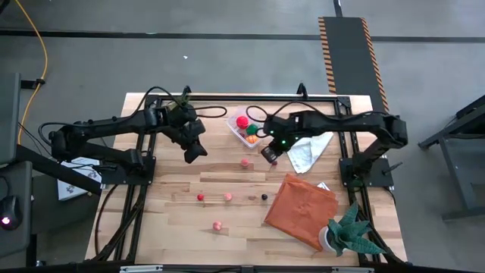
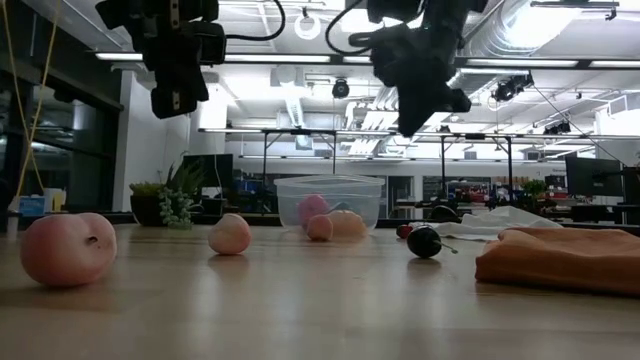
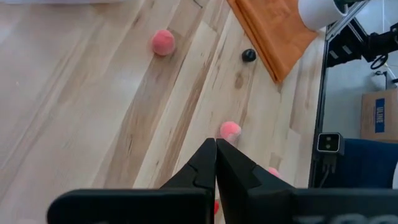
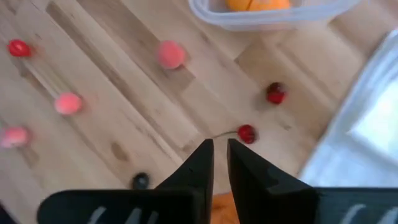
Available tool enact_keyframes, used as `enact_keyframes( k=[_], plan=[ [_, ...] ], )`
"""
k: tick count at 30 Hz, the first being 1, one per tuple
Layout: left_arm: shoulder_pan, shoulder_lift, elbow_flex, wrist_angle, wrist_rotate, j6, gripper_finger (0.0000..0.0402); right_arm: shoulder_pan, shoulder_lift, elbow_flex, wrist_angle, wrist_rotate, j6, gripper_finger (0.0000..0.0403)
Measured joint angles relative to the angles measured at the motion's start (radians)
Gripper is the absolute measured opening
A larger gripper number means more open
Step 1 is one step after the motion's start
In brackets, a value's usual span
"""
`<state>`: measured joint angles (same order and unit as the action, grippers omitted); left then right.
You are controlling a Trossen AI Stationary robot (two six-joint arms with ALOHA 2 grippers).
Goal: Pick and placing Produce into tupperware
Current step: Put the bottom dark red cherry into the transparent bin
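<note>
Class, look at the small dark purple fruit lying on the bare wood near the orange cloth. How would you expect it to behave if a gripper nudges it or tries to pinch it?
The dark purple fruit looks round and lies loose on smooth wood, so a nudge would probably send it rolling. It is tiny beside the tupperware, so likely very light. Being so small and rounded, it may well slip out of a pinch unless the fingers close squarely across it.

Bare wood is seen ahead of the right gripper, interrupted by small fruits, including two red cherries; passage beyond is bounded by the tupperware and a white cloth.
</note>
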<state>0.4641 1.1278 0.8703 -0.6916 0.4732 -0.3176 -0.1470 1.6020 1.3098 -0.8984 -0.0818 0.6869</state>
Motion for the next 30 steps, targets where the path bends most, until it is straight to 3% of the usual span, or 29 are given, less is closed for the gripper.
enact_keyframes(
  k=[6, 15, 30],
  plan=[
    [0.0, 0.0, 0.0, -0.013, -0.009, 0.023, 0.0001, 0.004, 0.044, 0.0, 0.016, 0.008, 0.117, 0.0087],
    [0.0, 0.0, 0.0, -0.014, -0.014, 0.097, 0.0001, 0.016, 0.055, -0.038, -0.002, 0.103, 0.318, 0.0147],
    [0.0, 0.0, 0.0, -0.014, -0.014, 0.143, 0.0001, 0.025, 0.055, -0.214, 0.17, 0.071, 0.555, 0.0165]
  ],
)
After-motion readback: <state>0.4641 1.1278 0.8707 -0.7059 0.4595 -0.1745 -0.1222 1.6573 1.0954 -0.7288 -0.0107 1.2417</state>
